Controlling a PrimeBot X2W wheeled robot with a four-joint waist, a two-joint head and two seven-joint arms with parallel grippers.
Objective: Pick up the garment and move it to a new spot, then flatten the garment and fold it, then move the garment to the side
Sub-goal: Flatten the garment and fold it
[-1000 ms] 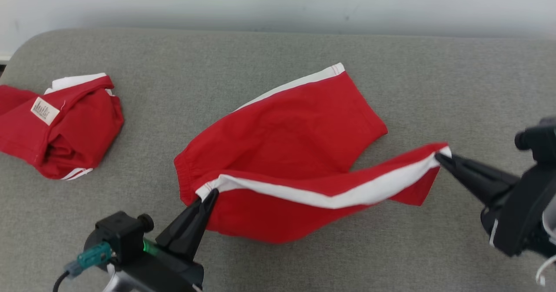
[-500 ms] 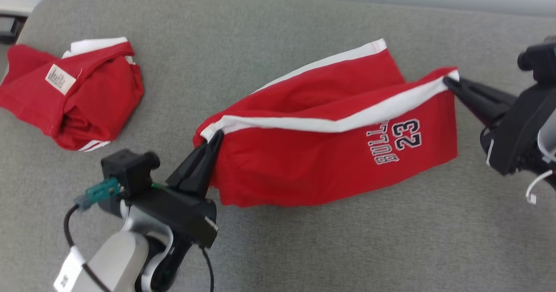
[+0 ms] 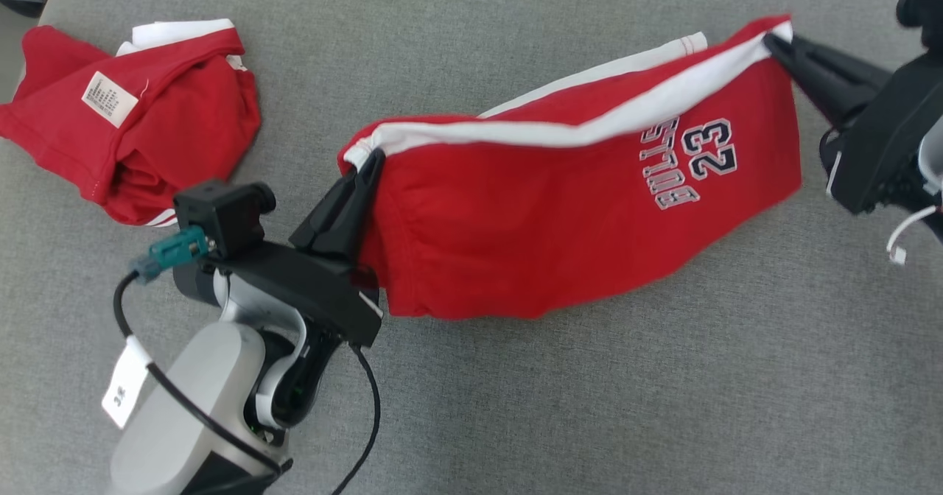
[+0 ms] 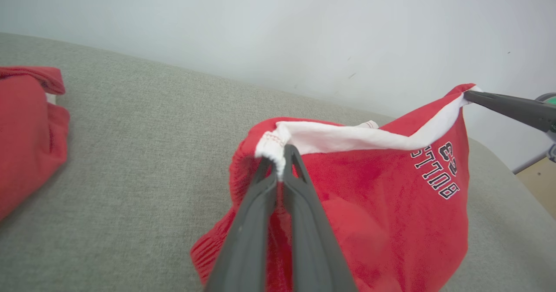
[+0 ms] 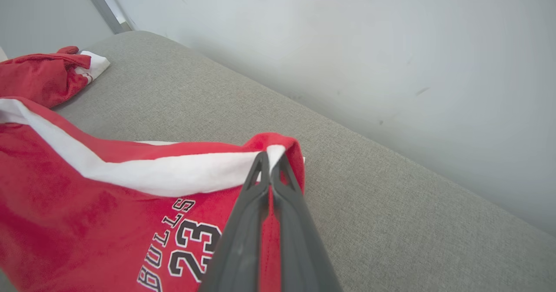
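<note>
Red garment (image 3: pixel 530 222) w/ white side stripe is held stretched btwn both grippers, over the grey cushion (image 3: pixel 589 406). Its waistband end is pinched by the left gripper (image 3: pixel 374 160), closed on it. The leg-hem corner is clamped by the right gripper (image 3: pixel 772 38), likewise closed. A 2nd red garment (image 3: pixel 169 127) is seen crumpled at left, well apart.

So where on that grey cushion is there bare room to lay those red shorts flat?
The widest bare stretch of grey cushion lies nearest the robot, below the red shorts, right of the left gripper. A narrower strip separates shorts from the crumpled red garment, which crowds the far-left corner.
</note>
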